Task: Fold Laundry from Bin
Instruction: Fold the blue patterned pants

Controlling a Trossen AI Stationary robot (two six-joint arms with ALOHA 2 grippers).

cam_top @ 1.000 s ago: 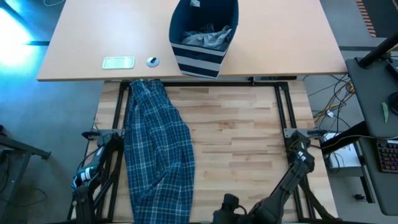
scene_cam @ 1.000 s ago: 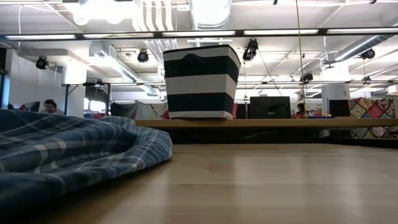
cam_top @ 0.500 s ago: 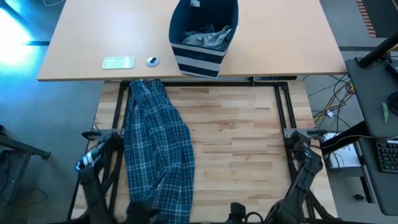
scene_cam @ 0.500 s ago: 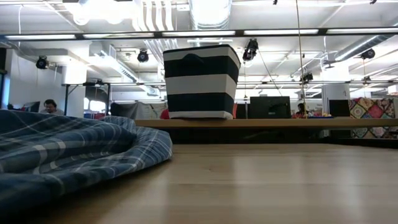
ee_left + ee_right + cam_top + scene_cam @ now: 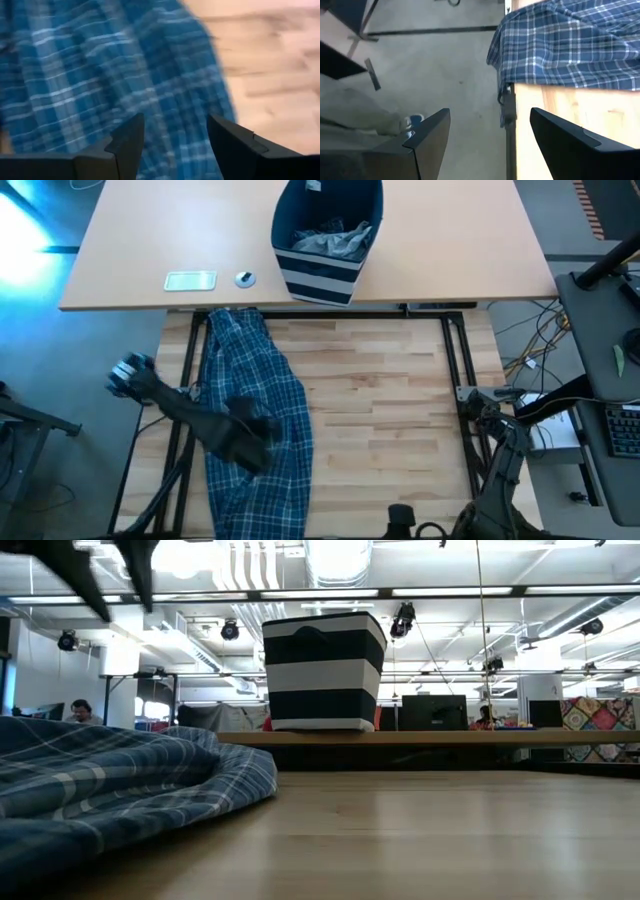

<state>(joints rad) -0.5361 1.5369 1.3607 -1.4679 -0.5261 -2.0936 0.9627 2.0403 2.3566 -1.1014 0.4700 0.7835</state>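
The left gripper (image 5: 250, 442) hangs over the blue-and-white plaid trousers (image 5: 255, 415), which lie stretched along the left side of the butcher-block table (image 5: 390, 410), one end draped over the far edge near the tan desk (image 5: 150, 240) and the other running off the near edge. In the left wrist view the two dark fingers (image 5: 127, 140) stand well apart with plaid cloth showing in the gap between them; nothing is pinched, and from these views it is not clear whether the tips touch the fabric or hover just above it. In the low view the trousers form a rumpled mound (image 5: 120, 780) on the table's left, with dark parts of the arm showing at the top corner above them. The right gripper (image 5: 490, 135) hangs high at the near edge of the table, just past the bottom of the high view, its fingers (image 5: 427, 135) spread wide and empty; its wrist camera looks past the table edge to the floor and a hanging end of the plaid cloth. The bin (image 5: 328, 235) stands on the desk beyond the work table, well apart from both grippers, with grey laundry (image 5: 335, 240) bunched inside it.
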